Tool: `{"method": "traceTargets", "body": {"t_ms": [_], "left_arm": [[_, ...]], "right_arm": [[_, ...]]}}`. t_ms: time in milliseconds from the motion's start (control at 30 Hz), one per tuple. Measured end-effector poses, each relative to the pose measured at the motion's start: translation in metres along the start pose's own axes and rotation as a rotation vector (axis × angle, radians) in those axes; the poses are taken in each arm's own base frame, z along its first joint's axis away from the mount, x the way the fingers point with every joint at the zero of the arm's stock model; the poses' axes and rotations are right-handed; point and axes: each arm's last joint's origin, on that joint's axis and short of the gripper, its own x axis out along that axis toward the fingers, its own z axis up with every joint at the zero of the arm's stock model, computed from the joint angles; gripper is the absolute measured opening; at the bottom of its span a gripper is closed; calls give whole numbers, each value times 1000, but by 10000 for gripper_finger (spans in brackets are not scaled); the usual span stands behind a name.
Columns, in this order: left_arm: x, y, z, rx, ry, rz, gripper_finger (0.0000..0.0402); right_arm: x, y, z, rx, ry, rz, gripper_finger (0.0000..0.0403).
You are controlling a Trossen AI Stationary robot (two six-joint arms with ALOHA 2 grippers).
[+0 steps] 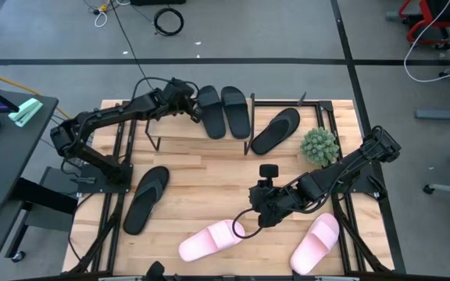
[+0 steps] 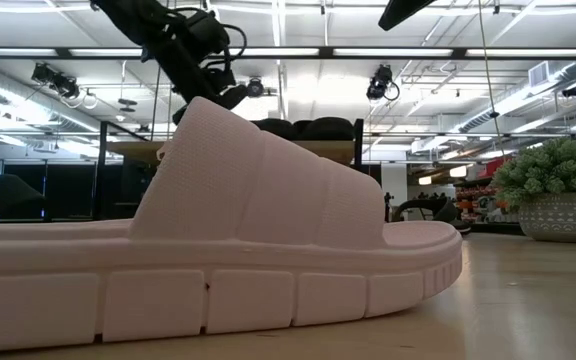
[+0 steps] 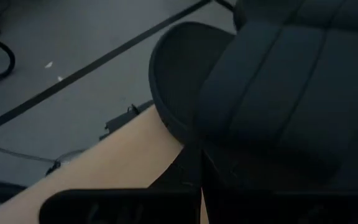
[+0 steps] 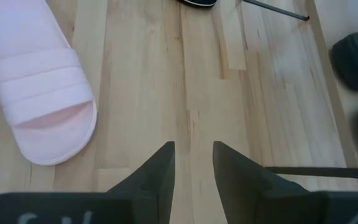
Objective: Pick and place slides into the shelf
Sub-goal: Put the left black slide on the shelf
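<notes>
my right gripper (image 1: 250,221): fingers parted, empty — nearer arm
pink slide (image 1: 209,240): just lower left — long axis toward lower left

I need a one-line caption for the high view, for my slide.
Left gripper shut beside two black slides on the shelf; right gripper, empty, above a pink slide.
</notes>
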Motion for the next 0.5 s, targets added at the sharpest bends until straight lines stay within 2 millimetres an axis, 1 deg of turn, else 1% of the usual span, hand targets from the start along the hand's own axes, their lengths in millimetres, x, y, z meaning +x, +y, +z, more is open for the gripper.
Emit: {"method": "traceTargets", "body": {"t_ms": [133,367,500], "left_arm": [[0,-1,3,-2,-34,-8,1],[1,-2,3,-11,-31,-10,1],[5,-8,2,-5,-43,-19,1]], "right_arm": [[0,0,0,1,-2,1,114],[0,0,0,13,-2,1,114],[0,0,0,15,-2,1,114]]}}
